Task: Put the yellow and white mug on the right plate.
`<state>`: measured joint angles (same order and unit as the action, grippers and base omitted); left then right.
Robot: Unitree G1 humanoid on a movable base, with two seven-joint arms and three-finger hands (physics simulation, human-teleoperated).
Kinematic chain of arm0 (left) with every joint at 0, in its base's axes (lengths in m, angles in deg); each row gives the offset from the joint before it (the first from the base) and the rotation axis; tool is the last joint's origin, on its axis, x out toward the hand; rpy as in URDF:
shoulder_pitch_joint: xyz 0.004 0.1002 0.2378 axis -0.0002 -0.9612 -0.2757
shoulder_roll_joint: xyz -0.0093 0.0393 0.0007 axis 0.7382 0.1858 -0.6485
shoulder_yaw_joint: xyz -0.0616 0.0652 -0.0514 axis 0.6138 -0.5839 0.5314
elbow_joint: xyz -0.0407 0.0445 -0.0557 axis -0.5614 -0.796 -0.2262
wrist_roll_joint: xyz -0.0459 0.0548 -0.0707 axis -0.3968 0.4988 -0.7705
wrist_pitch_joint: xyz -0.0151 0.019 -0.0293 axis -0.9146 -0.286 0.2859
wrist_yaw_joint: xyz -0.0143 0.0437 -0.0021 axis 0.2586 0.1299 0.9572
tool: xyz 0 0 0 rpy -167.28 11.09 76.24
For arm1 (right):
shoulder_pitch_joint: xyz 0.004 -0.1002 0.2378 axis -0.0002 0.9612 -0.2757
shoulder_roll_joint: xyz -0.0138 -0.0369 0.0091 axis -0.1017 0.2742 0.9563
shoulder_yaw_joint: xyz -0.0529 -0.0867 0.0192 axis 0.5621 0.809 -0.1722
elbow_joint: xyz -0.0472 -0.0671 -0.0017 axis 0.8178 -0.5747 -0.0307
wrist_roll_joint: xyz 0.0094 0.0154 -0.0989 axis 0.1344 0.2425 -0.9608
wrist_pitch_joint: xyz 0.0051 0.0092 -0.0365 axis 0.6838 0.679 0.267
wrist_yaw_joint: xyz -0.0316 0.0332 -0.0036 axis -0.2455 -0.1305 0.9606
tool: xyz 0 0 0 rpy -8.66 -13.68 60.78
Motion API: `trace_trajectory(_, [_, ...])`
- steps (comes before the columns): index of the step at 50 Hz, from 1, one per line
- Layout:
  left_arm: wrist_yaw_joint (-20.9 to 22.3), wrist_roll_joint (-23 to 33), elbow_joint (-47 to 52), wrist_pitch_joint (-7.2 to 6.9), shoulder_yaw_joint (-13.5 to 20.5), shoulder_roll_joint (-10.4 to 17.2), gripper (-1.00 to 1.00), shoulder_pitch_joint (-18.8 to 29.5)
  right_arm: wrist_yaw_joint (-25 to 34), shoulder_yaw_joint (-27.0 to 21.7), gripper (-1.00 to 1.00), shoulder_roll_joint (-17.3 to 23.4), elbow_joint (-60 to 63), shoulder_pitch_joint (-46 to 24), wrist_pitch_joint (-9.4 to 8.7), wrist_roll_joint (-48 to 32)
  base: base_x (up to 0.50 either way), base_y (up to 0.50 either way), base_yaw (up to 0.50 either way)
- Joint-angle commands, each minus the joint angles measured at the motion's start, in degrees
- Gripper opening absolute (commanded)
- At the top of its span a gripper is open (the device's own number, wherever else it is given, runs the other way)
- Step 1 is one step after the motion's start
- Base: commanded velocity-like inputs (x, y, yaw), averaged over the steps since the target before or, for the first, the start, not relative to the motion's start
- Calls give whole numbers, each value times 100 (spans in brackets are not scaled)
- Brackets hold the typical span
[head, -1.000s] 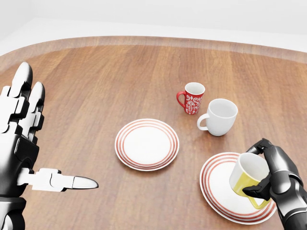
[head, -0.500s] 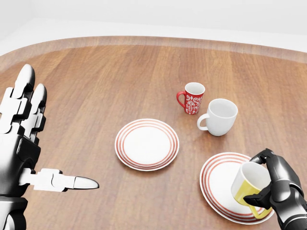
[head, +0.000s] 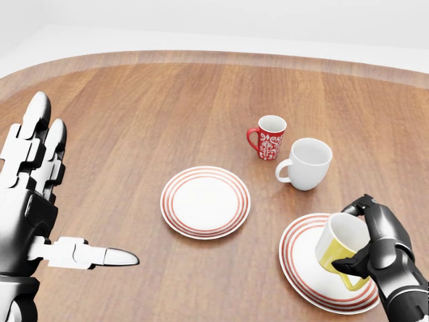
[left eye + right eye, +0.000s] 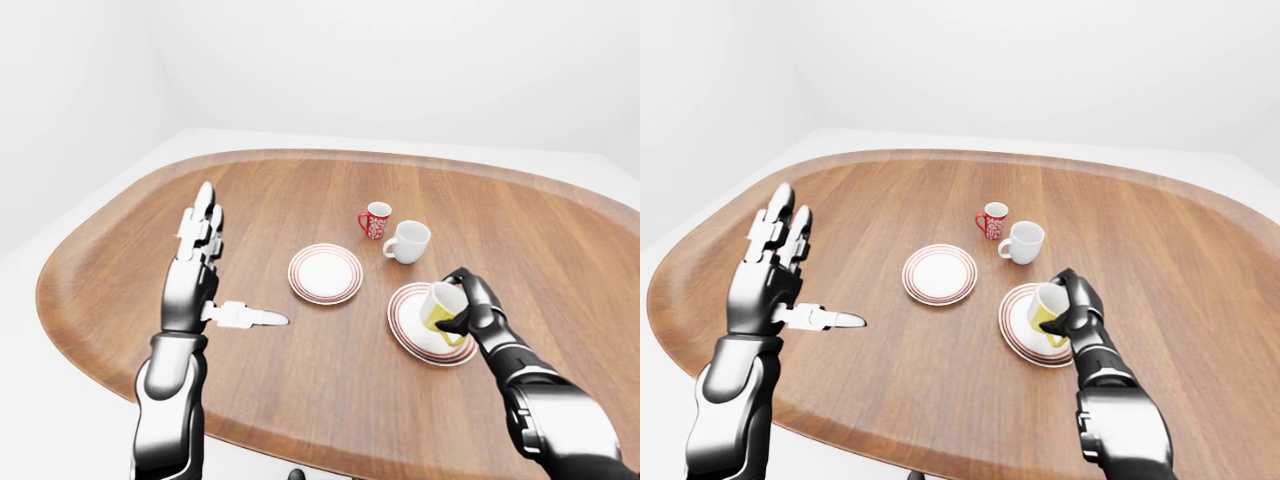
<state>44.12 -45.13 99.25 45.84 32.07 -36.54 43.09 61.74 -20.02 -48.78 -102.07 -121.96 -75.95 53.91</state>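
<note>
Yellow mug with white interior (image 3: 343, 249); white plates with red concentric rings (image 3: 205, 201) (image 3: 299, 261); red mug with white floral pattern (image 3: 268, 138); plain white mug (image 3: 308, 164); brown wood-grain table (image 3: 147, 121).

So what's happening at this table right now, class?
The robot's right hand grips the yellow and white mug, tilted, over the right plate; whether it touches the plate is unclear. The left hand is open above the table, holding nothing. A second plate, a red mug and a white mug sit untouched.
</note>
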Motion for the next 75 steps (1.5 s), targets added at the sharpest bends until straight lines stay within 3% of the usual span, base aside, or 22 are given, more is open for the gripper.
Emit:
trace_trajectory(1, [10,13,-13,0,-11,-6,100,-19,-93,-34,-100,-30,-16,-222,0,-542,0,0,0])
trace_trajectory(63, [14,47,-55,0,-47,-22,100,-37,-319,-112,-100,-86,-109,-147,0,-623,0,0,0])
trace_trajectory(64, [13,48,-74,0,-48,-24,100,-41,-393,-133,-37,-89,-106,-152,0,-597,0,0,0])
trace_trajectory(65, [13,50,-66,0,-54,-26,100,-44,-349,-141,100,-82,-107,-160,0,-576,0,0,0])
trace_trajectory(75, [15,45,-38,0,-60,-27,100,-41,-344,-144,100,-63,-103,-163,0,-531,0,0,0])
